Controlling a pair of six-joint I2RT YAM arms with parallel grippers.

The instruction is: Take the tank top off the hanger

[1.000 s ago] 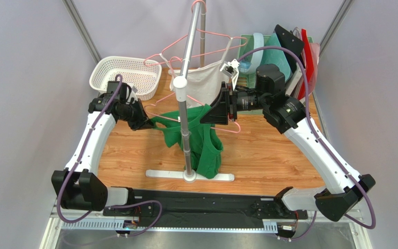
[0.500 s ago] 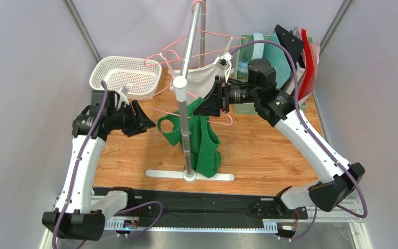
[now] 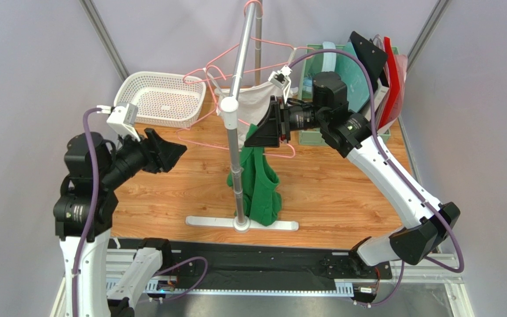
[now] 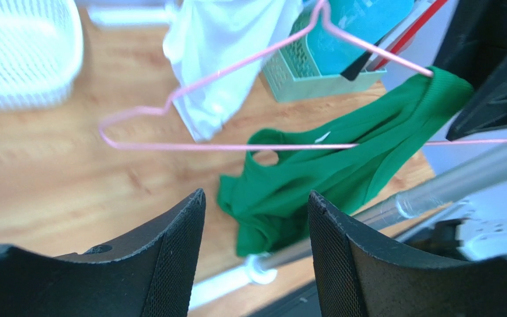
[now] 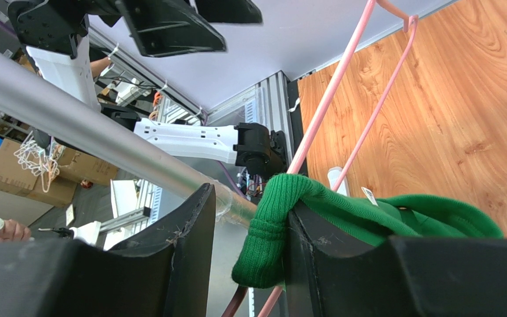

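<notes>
The green tank top [image 3: 260, 188] hangs bunched beside the rack pole, its top end at my right gripper [image 3: 253, 137]. In the right wrist view one ribbed strap [image 5: 269, 231] is looped over one finger, and the pink wire hanger [image 5: 329, 99] runs down between the fingers. The jaws stand apart, with a gap beside the strap. My left gripper [image 3: 173, 153] is drawn back to the left, open and empty. From the left wrist, the tank top [image 4: 315, 178] droops from the hanger's [image 4: 236, 146] far end, well beyond the left gripper [image 4: 256, 198].
The rack's upright pole [image 3: 236, 172] and flat base [image 3: 263, 224] stand mid-table, with its rail [image 5: 71, 112] close by my right fingers. A white garment [image 3: 259, 102] hangs behind on another hanger. A white basket [image 3: 160, 99] sits back left, a teal bin [image 3: 322, 135] back right.
My left gripper opened, let go of the tank top and pulled back to the left. The freed cloth dropped against the pole. My right gripper shifted slightly left and away.
</notes>
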